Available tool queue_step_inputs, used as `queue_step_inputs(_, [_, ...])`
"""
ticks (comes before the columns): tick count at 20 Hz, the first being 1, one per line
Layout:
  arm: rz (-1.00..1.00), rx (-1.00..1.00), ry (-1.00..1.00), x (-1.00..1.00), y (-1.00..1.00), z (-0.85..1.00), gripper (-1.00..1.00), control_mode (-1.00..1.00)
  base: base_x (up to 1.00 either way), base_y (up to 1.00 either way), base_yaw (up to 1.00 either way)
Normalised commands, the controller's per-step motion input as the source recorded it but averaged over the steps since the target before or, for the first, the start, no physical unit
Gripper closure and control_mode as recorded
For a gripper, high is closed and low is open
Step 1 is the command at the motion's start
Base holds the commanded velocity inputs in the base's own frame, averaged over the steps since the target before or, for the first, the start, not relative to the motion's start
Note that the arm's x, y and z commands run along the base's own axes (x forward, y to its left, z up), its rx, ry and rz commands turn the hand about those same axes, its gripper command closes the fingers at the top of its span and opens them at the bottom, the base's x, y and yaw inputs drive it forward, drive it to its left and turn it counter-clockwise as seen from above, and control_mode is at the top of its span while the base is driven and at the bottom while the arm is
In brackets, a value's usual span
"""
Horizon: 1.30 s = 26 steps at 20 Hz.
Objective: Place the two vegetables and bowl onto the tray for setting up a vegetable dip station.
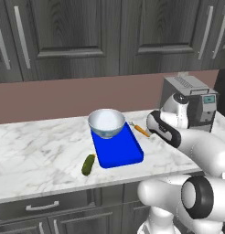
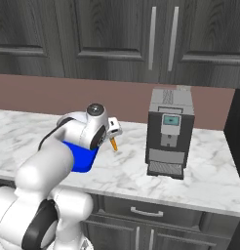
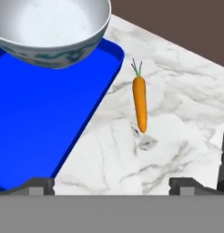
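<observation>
One bowl [image 1: 106, 122] sits on the far end of one blue tray [image 1: 119, 153]. One carrot [image 3: 140, 103] and one cucumber [image 1: 88, 164] lie on the marble worktop [image 1: 36, 155], either side. Fingers [image 3: 38, 184] spread open, empty. Dark cabinets [image 1: 87, 32] above.

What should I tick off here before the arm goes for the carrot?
1. Claw open and empty: ok.
2. Carrot free on the marble counter, apart from the tray: ok.
3. Carrot lined up between the finger tips: ok, though still ahead of the tips.
4. Bowl on the tray: ok, sitting at its far end.
5. Bare tray space left for vegetables: ok.
6. Cucumber on the tray: not ok, it lies on the counter beside it.
</observation>
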Motion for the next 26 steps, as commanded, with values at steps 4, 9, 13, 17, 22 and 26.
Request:
queue_step_inputs(4, [0.0, 0.0, 0.0, 0.17, 0.0, -0.13, -1.0, -1.0, 0.0, 0.0, 0.0])
queue_step_inputs(9, [0.0, 0.0, 0.0, 0.17, 0.0, -0.11, -1.0, -1.0, 0.0, 0.0, 0.0])
queue_step_inputs(13, [0.02, 0.0, 0.0, 0.19, 0.0, -0.11, -1.0, -1.0, 0.0, 0.0, 0.0])
queue_step_inputs(17, [0.06, 0.0, 0.0, 0.17, 0.0, -0.13, -1.0, -1.0, 0.0, 0.0, 0.0])
queue_step_inputs(22, [0.1, 0.0, 0.0, 0.19, -0.01, -0.11, -1.0, -1.0, 0.0, 0.0, 0.0])
queue_step_inputs(26, [0.08, 0.0, 0.0, 0.2, -0.01, -0.11, -1.0, -1.0, 0.0, 0.0, 0.0])
